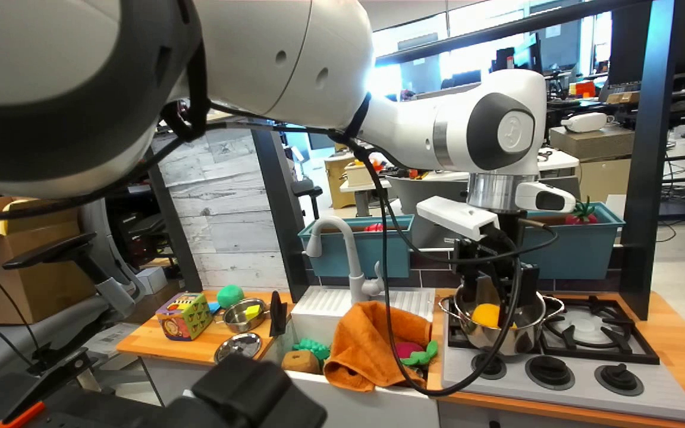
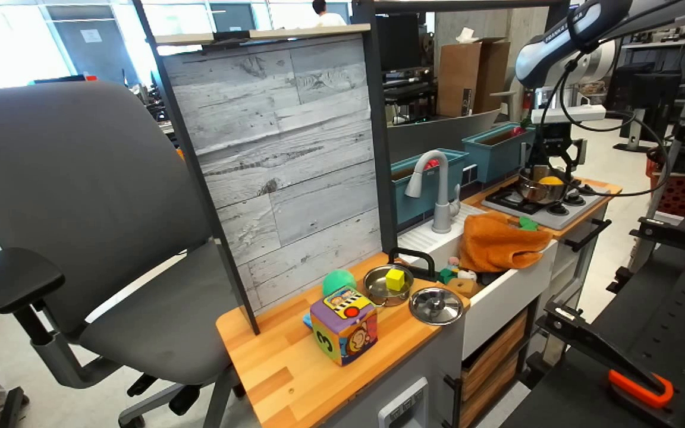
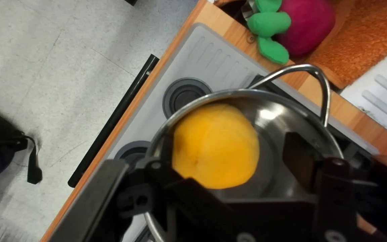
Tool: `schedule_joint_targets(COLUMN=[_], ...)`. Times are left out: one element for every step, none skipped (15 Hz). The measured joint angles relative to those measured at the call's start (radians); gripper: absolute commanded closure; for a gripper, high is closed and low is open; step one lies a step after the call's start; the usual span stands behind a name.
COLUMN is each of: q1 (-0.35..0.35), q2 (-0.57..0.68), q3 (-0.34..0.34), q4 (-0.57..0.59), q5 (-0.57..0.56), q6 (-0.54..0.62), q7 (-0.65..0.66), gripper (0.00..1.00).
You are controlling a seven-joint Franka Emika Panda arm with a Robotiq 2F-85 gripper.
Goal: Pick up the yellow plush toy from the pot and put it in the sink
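The gripper [image 3: 232, 149] is being held spread at the mouth of the pot [image 3: 281, 117], the yellow plush toy [image 3: 213, 144] being bracketed between the fingers [image 3: 296, 154], nearer the left one in the wrist view; whether it is being touched cannot be told. Toy is being contained by the pot, toward the left side in that view. Pot is being supported by the stove [image 1: 663, 389], at its left in an exterior view. Left of the stove, the sink [image 2: 515, 294] is being occupied by an orange cloth [image 1: 357, 345] draped over the near edge, a brown toy [image 1: 301, 361] and a teal-green toy [image 1: 311, 348] at left, and a magenta plush [image 1: 408, 349] at right. Farther left, a yellow block [image 2: 395, 279] is being held in a small pan [image 2: 378, 286], a steel lid [image 2: 423, 303] just beside. Red items [image 1: 581, 219] are being shown in two teal tubs [image 1: 580, 255] along the far side. In an exterior view the arm [image 1: 405, 128] is being held outstretched from the left, gripper being pointed straight down.
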Motion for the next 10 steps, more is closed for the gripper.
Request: schedule_joint_targets(q1=[0.0,0.0,0.0,-0.001,-0.001,-0.002,-0.002,-0.002,-0.003,-0.003], q2=[0.001,0.001,0.001,0.001,0.001,0.001,0.001,0.001,0.001,0.001], q3=[0.0,0.0,0.0,0.0,0.0,0.0,0.0,0.0,0.0,0.0], q4=[0.007,0.011,0.014,0.017,0.019,0.021,0.024,0.026,0.028,0.03], q5=[-0.001,-0.001,-0.002,-0.003,-0.004,-0.004,-0.004,-0.005,-0.007,-0.01], q6=[0.0,0.0,0.0,0.0,0.0,0.0,0.0,0.0,0.0,0.0], q7=[0.001,0.002,0.003,0.003,0.004,0.005,0.006,0.008,0.012,0.017], gripper=[0.55,0.62,0.71,0.77,0.85,0.92,1.0,1.0,1.0,1.0])
